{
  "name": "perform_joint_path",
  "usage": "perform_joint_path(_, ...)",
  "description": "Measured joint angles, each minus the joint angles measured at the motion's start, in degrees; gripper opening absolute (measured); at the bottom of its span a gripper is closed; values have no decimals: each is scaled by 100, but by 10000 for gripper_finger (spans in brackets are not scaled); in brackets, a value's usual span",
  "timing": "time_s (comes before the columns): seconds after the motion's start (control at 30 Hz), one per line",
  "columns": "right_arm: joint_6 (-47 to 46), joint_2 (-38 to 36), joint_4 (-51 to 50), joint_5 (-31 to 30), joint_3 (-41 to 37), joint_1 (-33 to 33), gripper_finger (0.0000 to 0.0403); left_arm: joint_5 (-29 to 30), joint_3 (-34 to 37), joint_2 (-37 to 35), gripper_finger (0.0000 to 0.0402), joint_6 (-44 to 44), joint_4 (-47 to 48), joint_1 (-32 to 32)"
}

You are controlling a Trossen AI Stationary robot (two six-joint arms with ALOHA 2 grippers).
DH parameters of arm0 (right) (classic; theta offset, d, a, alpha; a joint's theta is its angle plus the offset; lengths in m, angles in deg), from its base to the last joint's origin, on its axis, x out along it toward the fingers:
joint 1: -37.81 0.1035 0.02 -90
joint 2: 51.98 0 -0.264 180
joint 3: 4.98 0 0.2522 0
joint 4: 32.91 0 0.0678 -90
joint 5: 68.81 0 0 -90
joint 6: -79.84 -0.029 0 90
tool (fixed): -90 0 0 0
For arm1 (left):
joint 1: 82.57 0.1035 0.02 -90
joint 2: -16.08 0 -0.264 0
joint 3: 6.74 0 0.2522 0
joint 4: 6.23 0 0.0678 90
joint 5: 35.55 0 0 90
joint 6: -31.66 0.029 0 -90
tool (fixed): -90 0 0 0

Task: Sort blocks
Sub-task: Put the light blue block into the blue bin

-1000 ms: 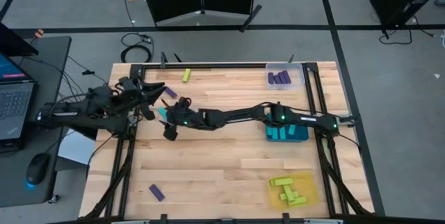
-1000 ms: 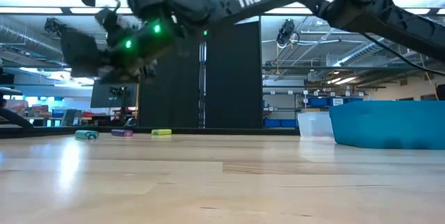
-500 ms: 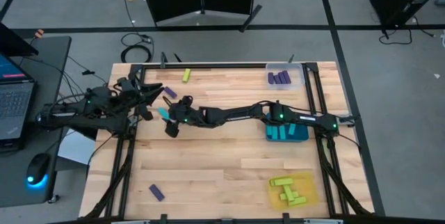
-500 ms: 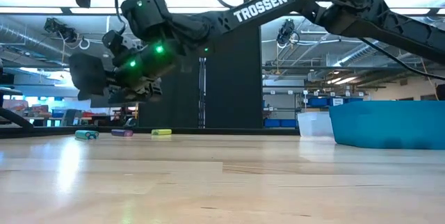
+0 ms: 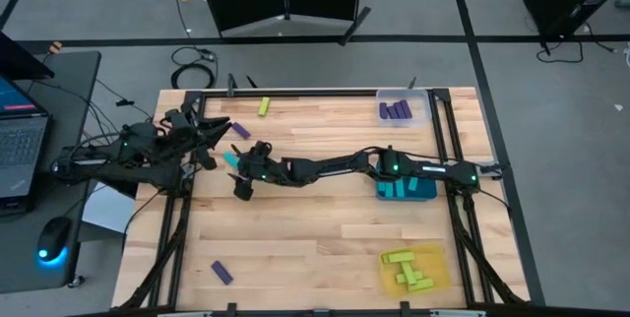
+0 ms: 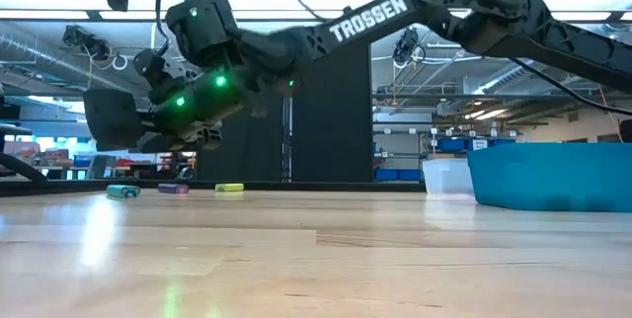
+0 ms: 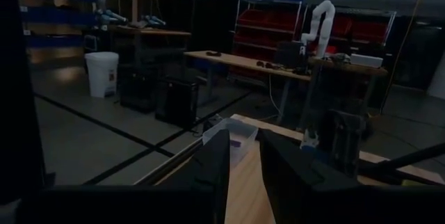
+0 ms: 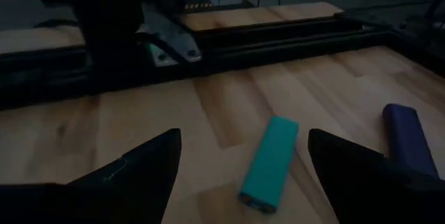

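Two loose blocks, cyan [image 8: 269, 163] and purple [image 8: 407, 139], lie side by side on the desk [image 5: 325, 228] near its left edge, under the right pincer [image 8: 240, 156].
Right pincer hangs above the cyan block, fingers spread wide, empty. More blocks: yellow-green [image 5: 265, 106] at the far edge, purple [image 5: 221, 273] at the near left corner; others sit in three trays [image 5: 425, 185] along the right side. Left pincer [image 5: 222, 128] waits at the left edge, fingers narrowly parted, holding nothing visible.
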Motion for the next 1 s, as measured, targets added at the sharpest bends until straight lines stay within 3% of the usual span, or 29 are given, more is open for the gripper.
perform_joint_path(0.37,250,293,500,-259,4,49,325,9,0,2,88,0,40,0)
perform_joint_path(1.0,-288,578,1060,-179,0,-121,325,14,0,2,88,20,-13,2)
